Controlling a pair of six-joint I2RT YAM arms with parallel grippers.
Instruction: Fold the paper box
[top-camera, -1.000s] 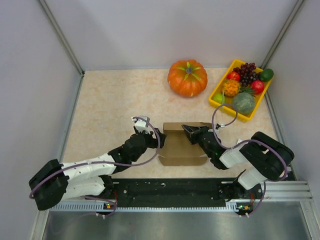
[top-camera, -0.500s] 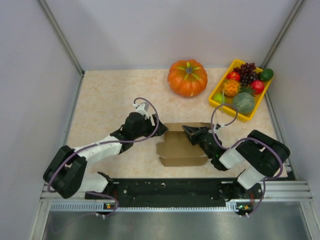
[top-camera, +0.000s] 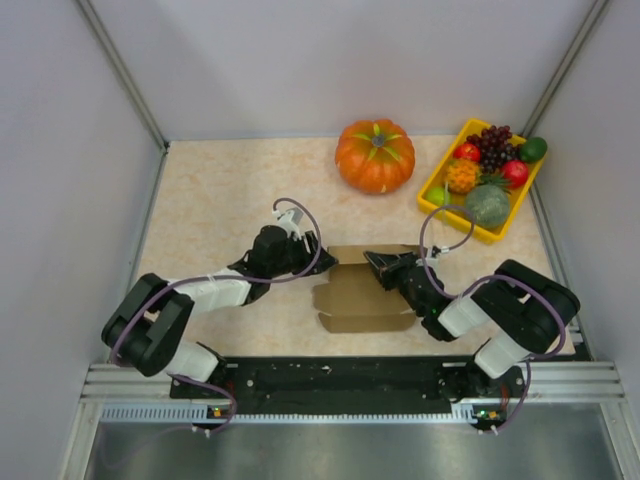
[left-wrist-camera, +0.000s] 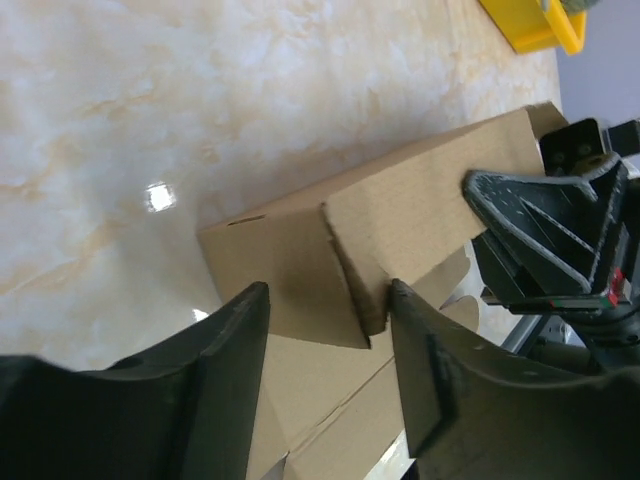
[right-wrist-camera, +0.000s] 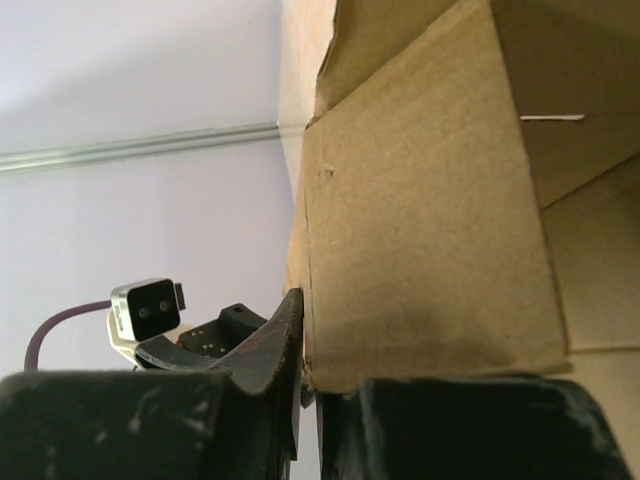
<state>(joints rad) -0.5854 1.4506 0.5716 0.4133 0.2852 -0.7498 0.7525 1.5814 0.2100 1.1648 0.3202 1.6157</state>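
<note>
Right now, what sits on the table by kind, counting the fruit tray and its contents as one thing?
cardboard box: 1
pumpkin: 1
yellow fruit tray: 1
Total: 3

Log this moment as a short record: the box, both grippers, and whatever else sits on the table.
box: brown cardboard box, partly folded; far wall upright, near part lying flat on the table
left gripper: left gripper open, straddling the box's left end flap
right gripper: right gripper shut on the upright wall
other items: pumpkin and yellow tray of fruit, both at the far side, apart from the box
</note>
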